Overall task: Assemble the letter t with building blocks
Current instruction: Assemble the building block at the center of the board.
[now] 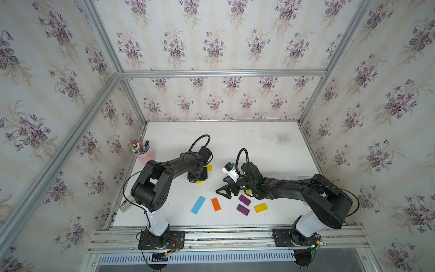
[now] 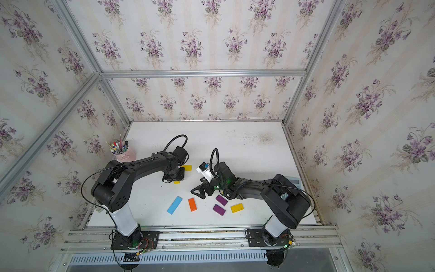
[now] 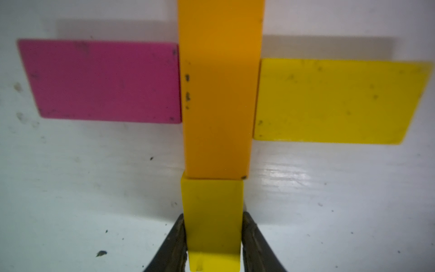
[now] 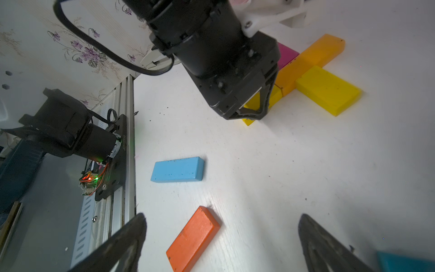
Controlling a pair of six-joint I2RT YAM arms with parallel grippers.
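Note:
The letter t lies under my left arm. In the left wrist view a long orange block point(image 3: 219, 94) forms the stem, with a pink block point(image 3: 103, 81) and a yellow block point(image 3: 334, 101) as the crossbar. A short yellow block point(image 3: 213, 212) butts against the stem's end, and my left gripper point(image 3: 213, 214) is opening around it, fingers against both its sides. In both top views that gripper point(image 1: 197, 175) points straight down and hides most of the letter. My right gripper point(image 4: 222, 219) hangs open, empty, just above a loose orange block point(image 4: 194, 237).
Near the front edge lie a blue block point(image 1: 198, 205), the orange block point(image 1: 215, 204), two purple blocks point(image 1: 244, 200) point(image 1: 243, 210) and a yellow block point(image 1: 260, 208). A pink cup of pens point(image 1: 144, 155) stands at the table's left edge.

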